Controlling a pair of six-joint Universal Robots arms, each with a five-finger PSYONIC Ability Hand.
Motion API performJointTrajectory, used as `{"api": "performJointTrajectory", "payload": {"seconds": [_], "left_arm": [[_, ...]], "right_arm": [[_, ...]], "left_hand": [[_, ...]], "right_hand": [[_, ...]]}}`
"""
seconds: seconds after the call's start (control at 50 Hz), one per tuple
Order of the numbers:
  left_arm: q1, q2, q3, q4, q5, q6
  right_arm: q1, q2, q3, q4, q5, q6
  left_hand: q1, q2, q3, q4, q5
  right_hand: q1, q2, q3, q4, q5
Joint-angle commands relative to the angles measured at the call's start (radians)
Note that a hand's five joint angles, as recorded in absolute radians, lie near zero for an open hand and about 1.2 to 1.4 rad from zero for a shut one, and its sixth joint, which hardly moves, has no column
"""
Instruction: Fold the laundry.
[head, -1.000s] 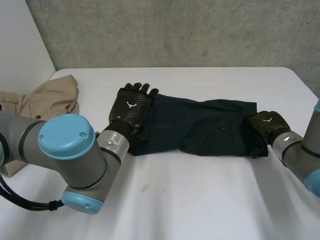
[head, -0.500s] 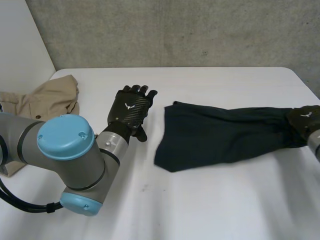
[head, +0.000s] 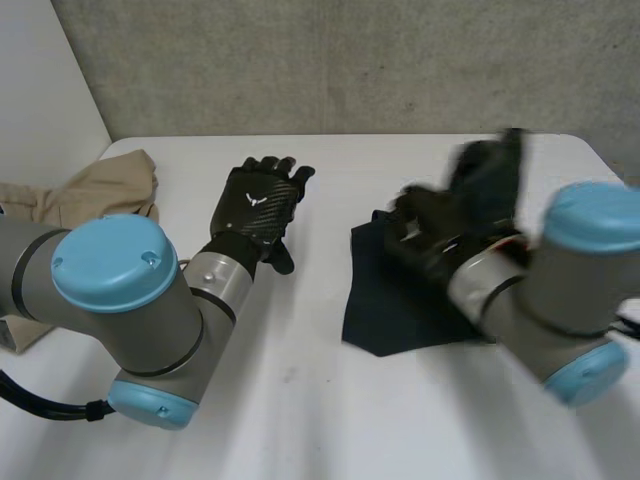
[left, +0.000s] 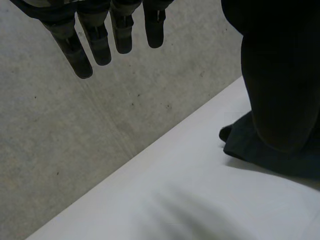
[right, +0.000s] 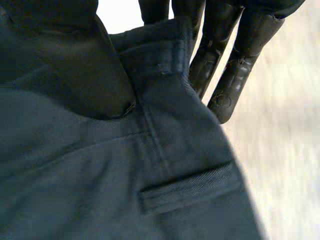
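1. The left robot hand (head: 258, 205) hangs over the desk (head: 300, 410) toward its far side, back of the hand up. Its fingers (left: 100, 42) are straight and spread, released, with nothing between them and nothing touching them.
2. The left arm (head: 120, 290) reaches in from the near left corner, its light-blue cap low over the desk.
3. The right robot hand (head: 470, 190) is raised above the right half of the desk and is blurred in the head view. Its arm (head: 560, 290) is bent in front of it, so part of what it carries is hidden there.
4. The right wrist view is plainer. The dark garment (right: 150, 175) lies across the palm, and the thumb (right: 55, 60) presses down on the waistband while the fingers (right: 220, 60) back it from behind. So this robot hand is grasping the dark garment at its waistband edge.
5. A stitched seam and a narrow welt, like a pocket opening, show on the cloth just under the thumb.
6. The rest of the dark garment (head: 395, 305) trails down from that hand, and its lower end lies flat on the desk right of centre, well apart from the left robot hand.
7. In the left wrist view, a corner of the same cloth (left: 260, 150) rests on the desk beneath a dark blurred mass, and I cannot tell what that mass is.
8. A tan garment (head: 95, 195) lies crumpled at the desk's far left edge, beside the left arm, and neither robot hand touches it.
9. A concrete wall (head: 330, 60) stands behind the desk.
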Motion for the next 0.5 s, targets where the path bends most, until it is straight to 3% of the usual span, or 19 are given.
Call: {"api": "performJointTrajectory", "payload": {"seconds": [0.02,0.08,0.1,0.16,0.18,0.24,0.26,0.34,0.5], "left_arm": [[-0.011,-0.001,0.037,0.001,-0.007,-0.001],[-0.013,-0.003,0.064,-0.001,-0.03,0.0],[-0.014,-0.004,0.072,-0.001,-0.038,0.0],[-0.031,-0.016,0.12,-0.002,-0.061,0.002],[-0.036,-0.021,0.134,-0.002,-0.065,0.002],[-0.054,-0.049,0.189,-0.007,-0.067,0.002],[-0.062,-0.062,0.204,-0.012,-0.067,0.003],[-0.108,-0.136,0.316,-0.071,-0.059,0.003],[-0.174,-0.328,0.564,-0.252,-0.007,0.002]], "right_arm": [[0.081,0.072,0.0,0.002,-0.029,-0.037],[0.083,0.066,0.007,-0.007,-0.026,0.032],[0.075,0.056,0.001,-0.005,-0.022,0.119],[0.032,-0.001,-0.009,-0.004,-0.018,0.328],[-0.011,-0.059,-0.009,-0.004,-0.018,0.506],[-0.063,-0.138,-0.01,-0.004,-0.021,0.795],[-0.095,-0.173,-0.013,0.002,-0.029,0.965],[-0.178,-0.213,-0.027,0.051,-0.026,1.242],[-0.264,-0.164,-0.059,0.215,-0.014,1.275]], "left_hand": [[-0.018,-0.034,-0.04,-0.031,-0.047],[-0.018,-0.034,-0.04,-0.031,-0.047],[-0.018,-0.034,-0.04,-0.031,-0.047],[-0.017,-0.033,-0.039,-0.03,-0.046],[-0.017,-0.033,-0.039,-0.03,-0.046],[-0.014,-0.03,-0.036,-0.027,-0.043],[-0.011,-0.027,-0.033,-0.024,-0.04],[-0.005,-0.021,-0.028,-0.018,-0.034],[0.007,-0.009,-0.016,-0.006,-0.023]], "right_hand": [[0.042,-0.167,-0.182,-0.182,-0.14],[-0.53,-0.739,-0.753,-0.754,-0.711],[-0.794,-1.004,-1.018,-1.018,-0.976],[-0.794,-1.004,-1.018,-1.018,-0.976],[-0.794,-1.004,-1.018,-1.018,-0.976],[-0.794,-1.004,-1.018,-1.018,-0.976],[-0.794,-1.004,-1.018,-1.018,-0.976],[-0.794,-1.004,-1.018,-1.018,-0.976],[-0.794,-1.004,-1.018,-1.018,-0.976]]}}
